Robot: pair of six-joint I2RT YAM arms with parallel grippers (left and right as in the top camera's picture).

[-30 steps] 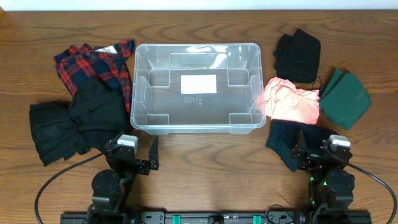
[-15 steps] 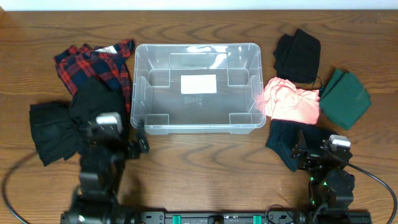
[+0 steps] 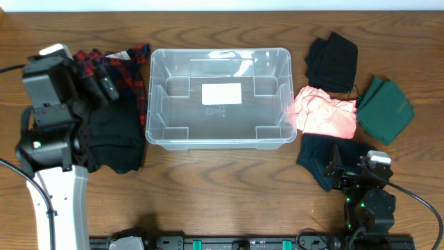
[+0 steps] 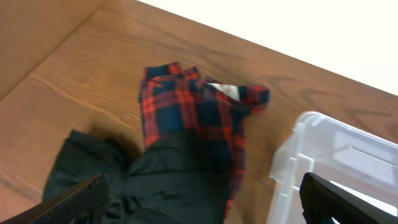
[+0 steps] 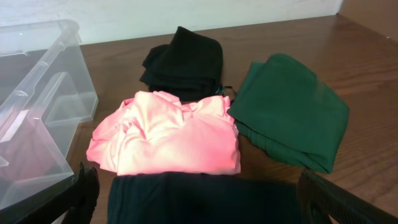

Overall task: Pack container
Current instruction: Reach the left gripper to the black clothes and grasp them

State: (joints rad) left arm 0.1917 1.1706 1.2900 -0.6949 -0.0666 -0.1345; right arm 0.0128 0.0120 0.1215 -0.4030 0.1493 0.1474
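One clear container (image 3: 218, 144) at the centre of the tabletop (image 3: 229, 187), a white label (image 3: 221, 94) on its base. Six garments outside it: plaid garment (image 3: 128, 69) and black garment (image 3: 114, 135) at 9 o'clock; black bundle (image 3: 333, 61), pink garment (image 3: 325, 114), green garment (image 3: 383, 107) and dark garment (image 3: 319, 156) at 3 o'clock. Left pincer (image 4: 214, 205) and right pincer (image 5: 208, 199) released.

Open-topped container (image 3: 218, 144) between plaid garment (image 3: 130, 76) and pink garment (image 3: 325, 114).

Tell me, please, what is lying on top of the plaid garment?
A black garment lies over the plaid garment's near end; the far end is bare. How far the plaid runs underneath is hidden.
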